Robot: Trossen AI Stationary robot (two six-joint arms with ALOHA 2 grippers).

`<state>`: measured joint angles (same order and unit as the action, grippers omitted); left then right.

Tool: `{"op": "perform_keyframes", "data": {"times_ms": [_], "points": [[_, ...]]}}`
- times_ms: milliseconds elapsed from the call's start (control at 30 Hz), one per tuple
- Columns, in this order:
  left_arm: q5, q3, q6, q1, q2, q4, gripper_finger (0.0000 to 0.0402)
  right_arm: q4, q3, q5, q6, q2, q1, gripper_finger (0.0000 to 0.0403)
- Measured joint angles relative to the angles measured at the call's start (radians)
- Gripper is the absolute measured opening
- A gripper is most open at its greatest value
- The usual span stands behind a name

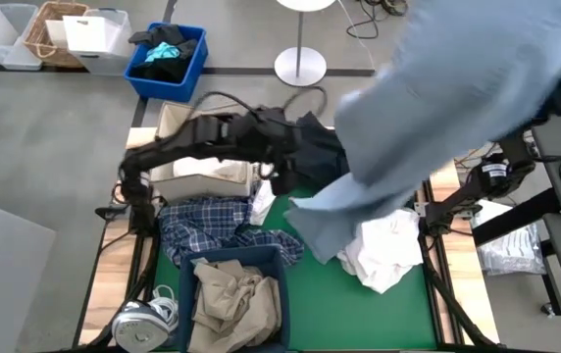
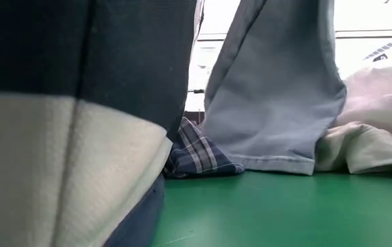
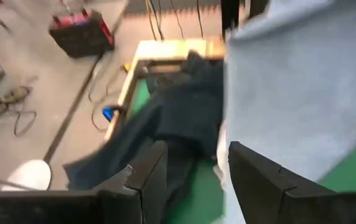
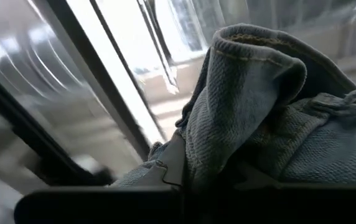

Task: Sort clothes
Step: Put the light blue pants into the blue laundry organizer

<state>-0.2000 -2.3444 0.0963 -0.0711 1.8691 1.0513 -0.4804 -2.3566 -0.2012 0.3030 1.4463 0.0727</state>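
A green tabletop (image 1: 310,294) stands on grey floor. Beside the plaid shirt (image 1: 202,227), a blue bin (image 1: 276,260) holds tan trousers (image 1: 231,294). The right end effector (image 4: 184,180) is clamped on light blue denim (image 1: 437,98) hanging above the tabletop; the left end effector (image 3: 193,180), fingers apart, hovers over a dark navy piece (image 3: 178,112).

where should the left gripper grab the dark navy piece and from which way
Probably at the bunched, raised part of the dark navy piece near the table's far edge, coming down from above. There the fabric humps up into folds the open left gripper could pinch, and the hanging light blue denim, held up by the right gripper, covers its right side, so approach from the left.
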Motion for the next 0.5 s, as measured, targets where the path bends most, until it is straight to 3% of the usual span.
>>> {"op": "perform_keyframes", "data": {"times_ms": [67,233,333,500], "points": [[0.027,0.000,-0.004,-0.001,-0.034,-0.075,0.0151,-0.023,-0.001,-0.009,0.105,0.000,0.000,0.0021],[0.275,-0.002,0.082,-0.009,-0.060,-0.420,0.0151,-0.123,-0.001,-0.001,0.169,0.051,-0.005,0.0021],[0.294,-0.002,0.133,-0.022,-0.037,-0.536,0.0151,-0.188,0.000,0.046,0.197,0.101,-0.005,0.0021],[0.228,-0.001,0.141,-0.070,0.021,-0.501,0.0151,-0.313,0.002,0.131,0.353,0.187,-0.005,0.0021]]}}
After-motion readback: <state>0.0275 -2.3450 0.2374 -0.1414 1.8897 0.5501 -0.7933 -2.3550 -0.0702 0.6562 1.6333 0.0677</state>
